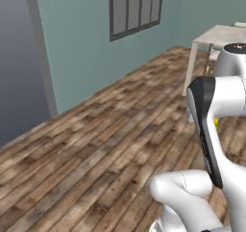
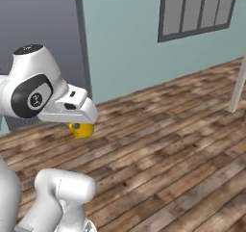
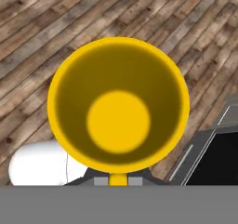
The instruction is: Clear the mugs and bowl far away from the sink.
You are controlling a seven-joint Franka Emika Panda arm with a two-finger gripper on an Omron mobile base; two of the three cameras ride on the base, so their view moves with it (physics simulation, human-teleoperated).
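A yellow mug (image 3: 118,102) hangs over the wooden floor, and the hand view looks straight down into its round mouth. My gripper (image 3: 118,180) is shut on the mug's handle at the bottom of that view. In the right base view the mug (image 2: 81,129) shows just under the white hand, well above the floor. A sliver of the yellow mug (image 1: 216,124) peeks out beside the arm in the left base view. The bowl and the sink are out of view.
Brown plank floor (image 1: 96,144) spreads in front of me. A teal wall (image 2: 129,43) with a barred window (image 1: 134,9) stands behind it. A pale table (image 1: 221,35) on thin legs stands at the far right, its leg (image 2: 238,86) at the edge.
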